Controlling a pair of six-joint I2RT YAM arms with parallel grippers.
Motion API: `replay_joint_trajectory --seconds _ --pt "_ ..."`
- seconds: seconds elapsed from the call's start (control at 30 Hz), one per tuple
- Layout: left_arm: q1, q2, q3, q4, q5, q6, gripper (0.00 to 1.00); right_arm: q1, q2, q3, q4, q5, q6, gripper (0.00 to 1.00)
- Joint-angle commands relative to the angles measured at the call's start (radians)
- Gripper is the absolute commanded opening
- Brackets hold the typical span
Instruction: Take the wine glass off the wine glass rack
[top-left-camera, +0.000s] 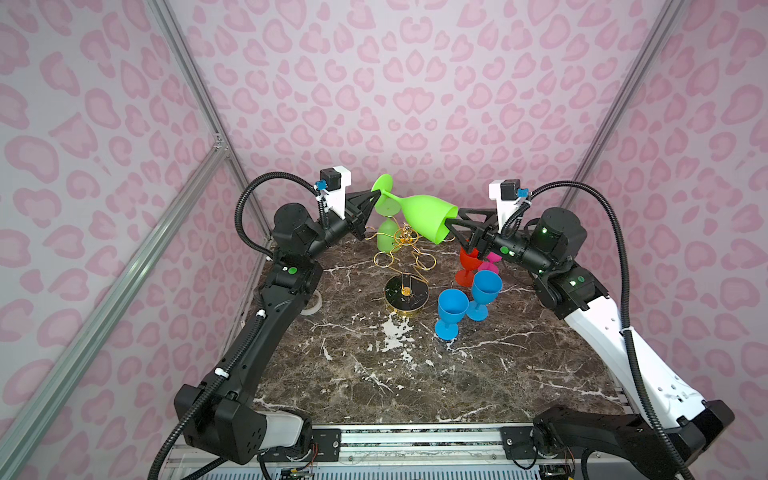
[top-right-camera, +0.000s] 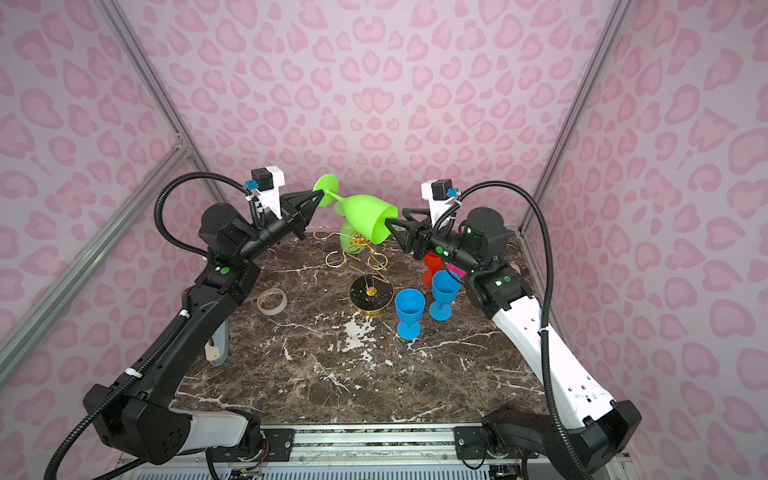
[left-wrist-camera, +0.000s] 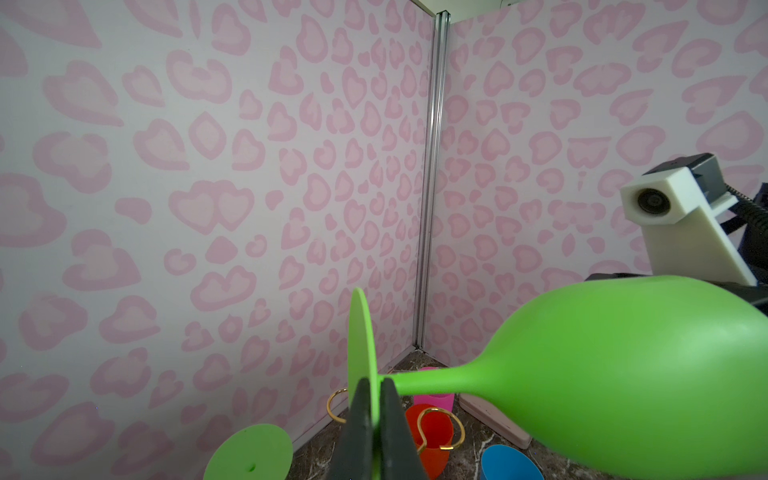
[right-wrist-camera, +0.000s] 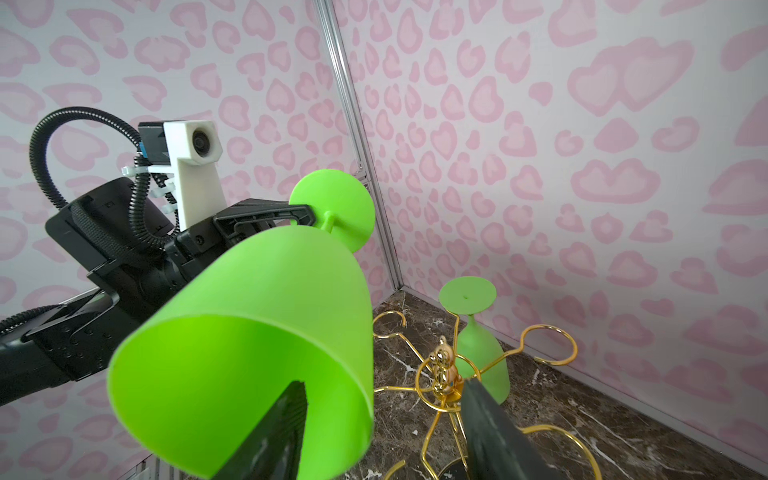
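Left gripper is clenched on the foot of the green wine glass, upper centre; right gripper straddles its rim, unclosed: pinch gently before left releases.

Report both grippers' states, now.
Left gripper: shut on the foot of the tilted green wine glass.
Right gripper: open, jaws straddling that glass's bowl rim, not clamped.
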Motion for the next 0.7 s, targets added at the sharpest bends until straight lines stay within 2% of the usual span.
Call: replay_joint_trajectory --seconds 0.0,0.4,0.43,0.6,0.67 --pt "0.001 0.004 0.004 0.039 0.026 -0.034 0.03 0.022 0.030 0.032 0.025 0.022 -0.012 0.53" --pt "0.000 -0.013 -0.010 0.040 0.020 -0.051 0.03 0.085 0.090 0.115 -0.021 0.079 -0.050 0.03" --pt "0.001 -0.016 -0.012 0.042 0.018 -0.053 0.03 0.087 0.089 0.117 -0.021 0.082 -0.051 0.00" --pt "0.001 -0.026 -0.024 0.047 0.002 -0.053 0.05 0.092 0.087 0.120 -0.026 0.092 -0.045 0.00" --pt "0.000 -0.033 -0.030 0.046 -0.015 -0.050 0.16 0.092 0.077 0.117 -0.030 0.106 -0.035 0.00"
